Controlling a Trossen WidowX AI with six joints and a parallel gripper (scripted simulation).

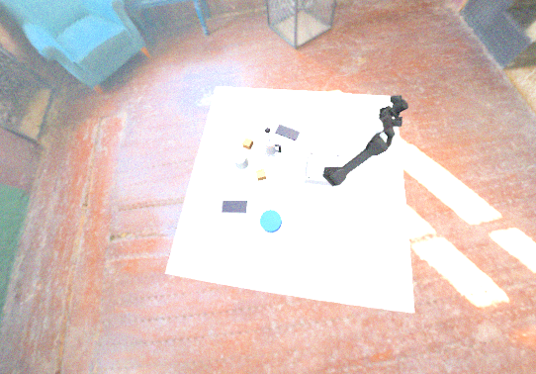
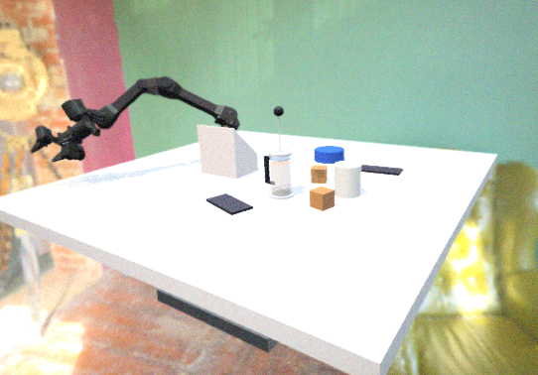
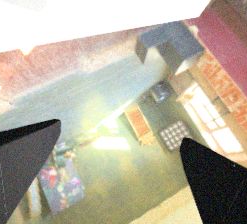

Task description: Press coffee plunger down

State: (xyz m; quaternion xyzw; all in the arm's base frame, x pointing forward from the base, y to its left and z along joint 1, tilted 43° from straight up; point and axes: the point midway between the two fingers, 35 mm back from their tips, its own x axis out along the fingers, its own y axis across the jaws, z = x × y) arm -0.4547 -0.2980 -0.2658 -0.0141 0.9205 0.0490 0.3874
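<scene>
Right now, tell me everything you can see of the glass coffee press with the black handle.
The glass coffee press with the black handle stands upright on the white table, a clear cylinder with a pale lid and dark residue at its bottom. Its thin rod rises high to a black ball knob, so the plunger is still fully raised. Nothing touches it but the table; the black open gripper is far off, beyond the table edge. Two orange cubes and a white cylinder sit nearby, apart.

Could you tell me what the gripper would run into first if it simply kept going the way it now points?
Nothing on the table, it seems: the open gripper hangs beyond the table edge, pointing away from the coffee press. The wrist view shows only distant room ahead, though depth there is unclear.
</scene>
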